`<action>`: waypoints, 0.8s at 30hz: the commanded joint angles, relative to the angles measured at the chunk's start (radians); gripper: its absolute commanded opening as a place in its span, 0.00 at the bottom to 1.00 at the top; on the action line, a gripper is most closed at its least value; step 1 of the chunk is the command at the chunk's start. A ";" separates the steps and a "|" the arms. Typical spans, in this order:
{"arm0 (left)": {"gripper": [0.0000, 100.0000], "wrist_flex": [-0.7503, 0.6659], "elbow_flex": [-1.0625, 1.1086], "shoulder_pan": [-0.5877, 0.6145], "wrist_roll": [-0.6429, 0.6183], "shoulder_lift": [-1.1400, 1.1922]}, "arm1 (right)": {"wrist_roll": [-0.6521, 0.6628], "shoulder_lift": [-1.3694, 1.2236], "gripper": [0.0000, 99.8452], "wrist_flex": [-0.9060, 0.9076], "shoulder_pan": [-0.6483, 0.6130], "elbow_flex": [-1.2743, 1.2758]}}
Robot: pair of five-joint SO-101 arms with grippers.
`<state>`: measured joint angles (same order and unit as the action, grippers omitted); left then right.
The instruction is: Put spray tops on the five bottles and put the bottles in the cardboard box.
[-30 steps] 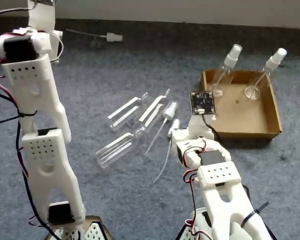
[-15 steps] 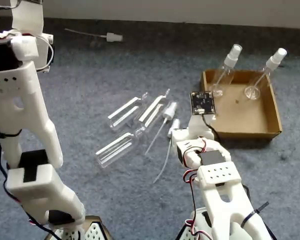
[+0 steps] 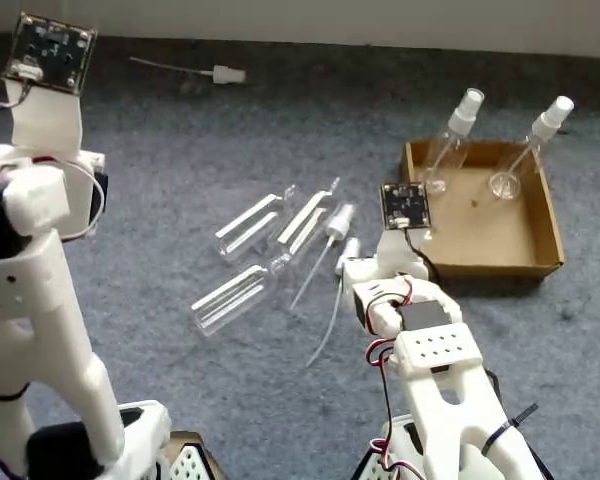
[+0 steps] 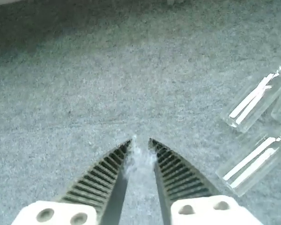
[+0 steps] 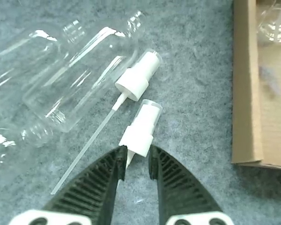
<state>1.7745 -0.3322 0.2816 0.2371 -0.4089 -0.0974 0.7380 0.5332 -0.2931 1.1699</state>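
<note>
From above the arms' near end, the fixed high camera looks down and away over the grey carpet (image 3: 180, 130) to the cardboard box (image 3: 480, 268) at far right. Each wrist camera rides close behind its own left gripper (image 4: 140, 141) or right gripper (image 5: 136, 152), aimed steeply down. All three views share the clear bottles (image 3: 250, 225) lying mid-scene. The high and right wrist views also share the box's left wall.

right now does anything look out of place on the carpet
One spray top lies alone at the far edge of the carpet, well away from the uncapped bottles and the cardboard box.
</note>
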 commanded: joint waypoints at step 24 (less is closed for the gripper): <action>0.01 -0.258 1.233 0.005 0.029 -1.196 | -0.008 0.022 0.06 0.191 0.002 -0.142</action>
<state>1.5520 0.8017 0.2816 0.2371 -1.4584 -0.0974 0.7380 0.7096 -0.2931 1.1178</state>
